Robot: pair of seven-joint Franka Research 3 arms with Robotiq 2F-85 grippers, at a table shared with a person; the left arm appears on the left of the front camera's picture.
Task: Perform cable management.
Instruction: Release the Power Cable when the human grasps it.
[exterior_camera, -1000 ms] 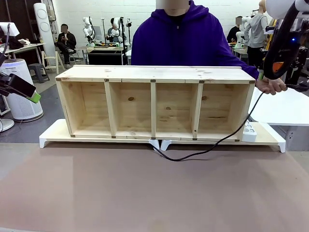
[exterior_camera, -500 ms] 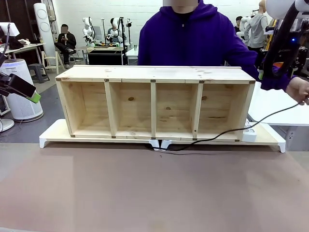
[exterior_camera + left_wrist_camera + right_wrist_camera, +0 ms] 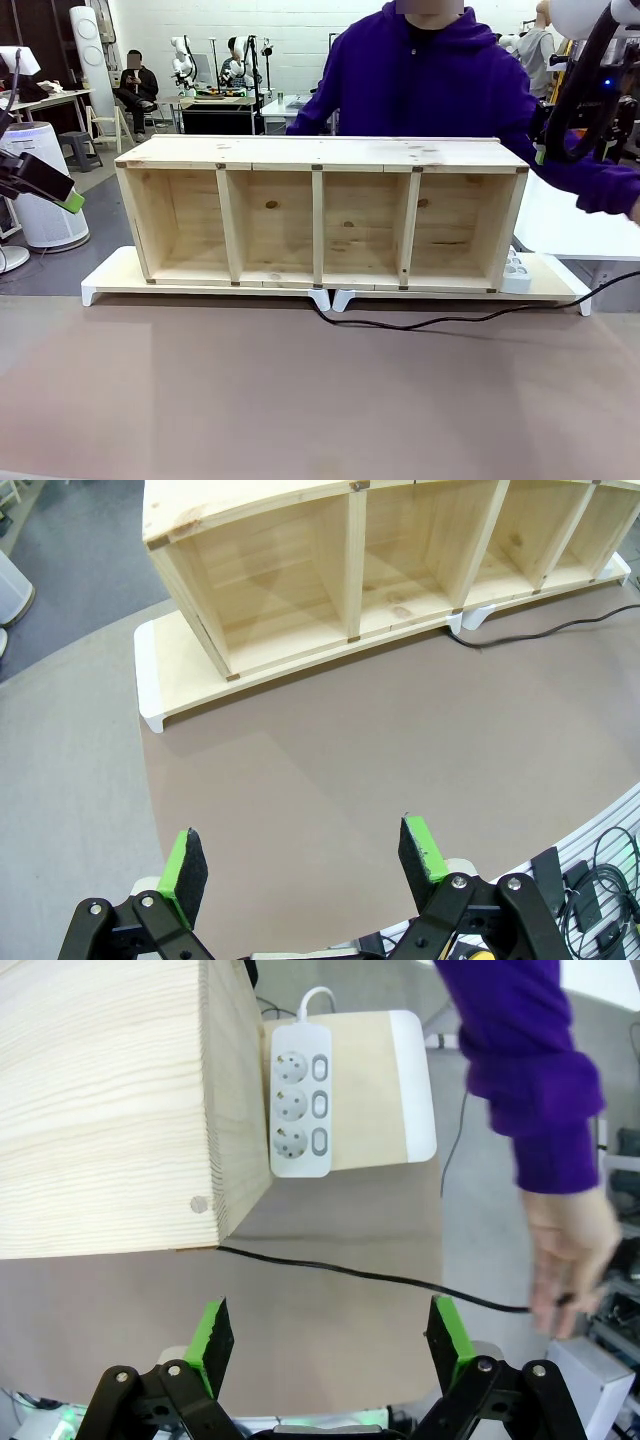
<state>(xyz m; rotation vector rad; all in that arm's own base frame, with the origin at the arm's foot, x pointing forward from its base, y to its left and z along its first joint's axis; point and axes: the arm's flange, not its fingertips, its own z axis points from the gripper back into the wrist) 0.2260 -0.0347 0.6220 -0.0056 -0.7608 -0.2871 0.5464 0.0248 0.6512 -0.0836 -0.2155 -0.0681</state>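
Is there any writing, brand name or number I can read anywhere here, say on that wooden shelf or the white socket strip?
None can be read.
Long pale wooden shelf with four open compartments: bare wood, no print.
White three-socket power strip: no label shows.
Thin black power cable: no marking can be made out.
Background equipment: too small and blurred to read.

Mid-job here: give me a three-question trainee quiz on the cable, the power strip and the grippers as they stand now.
1. True or false: the cable lies on the table in front of the wooden shelf.
2. How many sockets does the power strip have? A) two B) three C) five
3. Fill in: the cable's far end is held by the person's ____.

Key:
1. True.
2. B.
3. Hand. Both the left gripper and the right gripper are open and hold nothing.
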